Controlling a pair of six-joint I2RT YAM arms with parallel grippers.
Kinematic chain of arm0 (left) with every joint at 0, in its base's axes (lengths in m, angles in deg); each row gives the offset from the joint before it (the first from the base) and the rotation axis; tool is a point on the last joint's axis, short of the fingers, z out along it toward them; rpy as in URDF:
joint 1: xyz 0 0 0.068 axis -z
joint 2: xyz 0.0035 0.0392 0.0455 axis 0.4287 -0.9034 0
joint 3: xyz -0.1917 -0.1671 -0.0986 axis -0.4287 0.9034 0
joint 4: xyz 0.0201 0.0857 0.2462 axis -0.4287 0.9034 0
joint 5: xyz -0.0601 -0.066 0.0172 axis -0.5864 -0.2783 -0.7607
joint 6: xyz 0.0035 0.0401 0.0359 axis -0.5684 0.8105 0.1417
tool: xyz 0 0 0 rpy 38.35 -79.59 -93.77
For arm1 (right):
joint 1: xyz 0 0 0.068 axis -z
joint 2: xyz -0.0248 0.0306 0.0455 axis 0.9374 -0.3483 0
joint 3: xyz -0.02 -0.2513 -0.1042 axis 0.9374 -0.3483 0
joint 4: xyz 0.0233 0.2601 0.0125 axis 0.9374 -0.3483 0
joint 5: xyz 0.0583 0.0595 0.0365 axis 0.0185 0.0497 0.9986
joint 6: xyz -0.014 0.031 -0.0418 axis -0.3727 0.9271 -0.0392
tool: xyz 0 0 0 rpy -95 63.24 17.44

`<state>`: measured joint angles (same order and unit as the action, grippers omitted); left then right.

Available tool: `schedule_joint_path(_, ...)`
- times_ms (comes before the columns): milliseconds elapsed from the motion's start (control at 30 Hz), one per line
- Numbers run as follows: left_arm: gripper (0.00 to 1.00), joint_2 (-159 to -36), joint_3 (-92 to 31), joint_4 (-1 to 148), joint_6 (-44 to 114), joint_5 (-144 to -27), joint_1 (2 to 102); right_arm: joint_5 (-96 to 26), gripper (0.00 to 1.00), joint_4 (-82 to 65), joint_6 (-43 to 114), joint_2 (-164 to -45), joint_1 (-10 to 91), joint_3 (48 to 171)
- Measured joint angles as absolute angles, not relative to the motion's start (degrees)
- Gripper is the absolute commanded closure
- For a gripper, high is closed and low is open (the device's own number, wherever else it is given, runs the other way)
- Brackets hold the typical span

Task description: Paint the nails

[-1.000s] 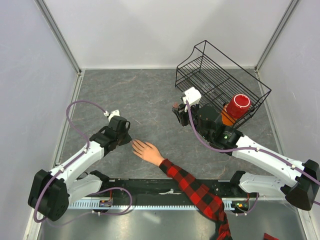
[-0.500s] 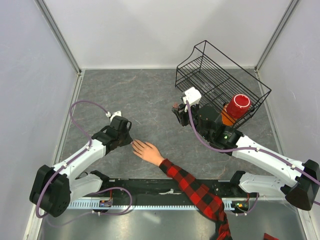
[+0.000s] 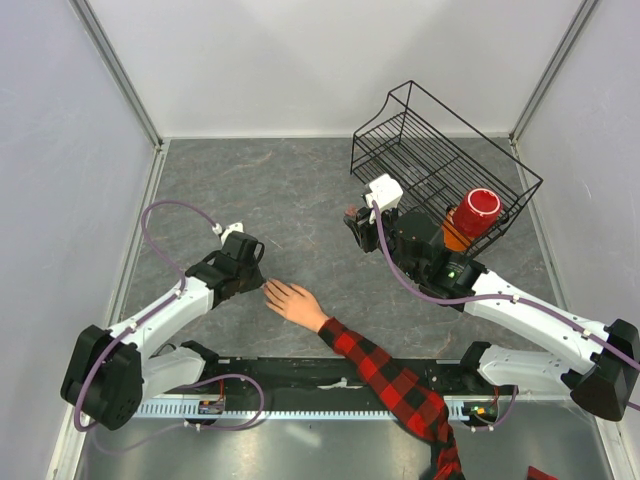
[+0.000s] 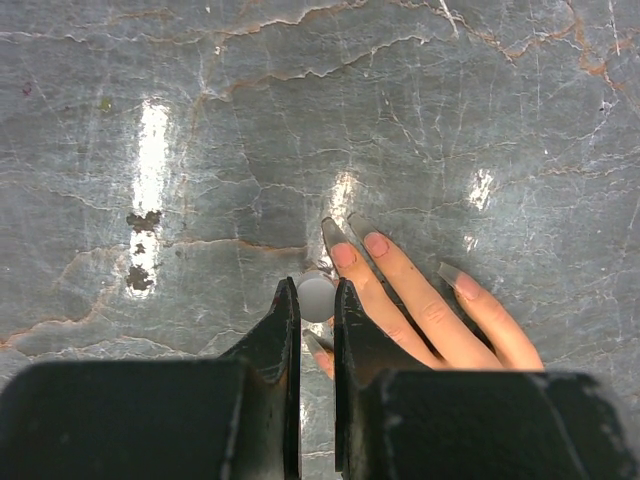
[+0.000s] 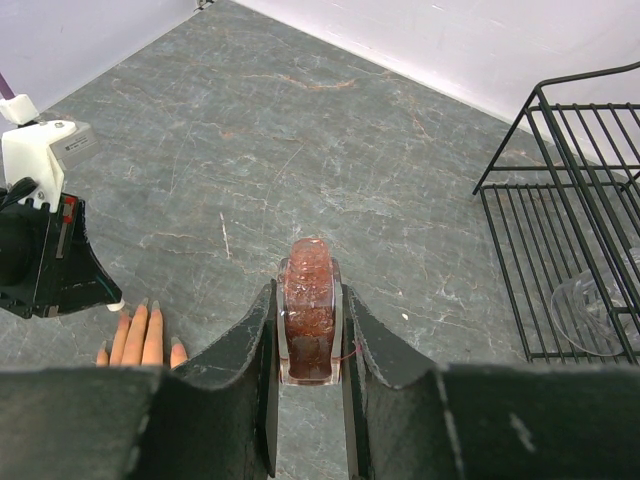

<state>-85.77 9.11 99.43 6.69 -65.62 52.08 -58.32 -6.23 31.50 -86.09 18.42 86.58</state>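
1. The step in hand looks like the brushing itself. The left gripper (image 4: 315,312) is pinched on a small white cap (image 4: 316,296), which I judge to be the brush's handle, just beside the fingertips of the hand (image 4: 430,315).
2. The nails (image 4: 344,254) sit at the tips of that hand's spread fingers, which lie flat on the table (image 4: 200,120). At least three look pinkish, with greyish tips.
3. The right gripper (image 5: 309,288) is clamped on the dark red bottle (image 5: 310,330), well apart from the hand and on its far side, toward the wire basket (image 5: 560,200).
4. The next move probably calls for a small sideways shift onto one nail and a light stroke along it — pressing hard could smear onto skin.
5. Both wrist views show the nails. The brush tip is hidden in every view. The top view alone shows the plaid sleeve (image 3: 390,385) behind the hand.
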Motion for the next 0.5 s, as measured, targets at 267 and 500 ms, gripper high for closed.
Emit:
schedule_joint_path(267, 0.98, -86.19, 8.80, 99.43, 6.71, -64.50, 52.08, -58.32, 1.00, -6.23, 31.50, -86.09, 18.42, 86.58)
schedule_joint_path(500, 0.98, -87.00, 8.59, 99.21, 6.71, -64.18, 52.08, -58.32, 1.00, -6.21, 31.50, -86.09, 18.42, 86.58)
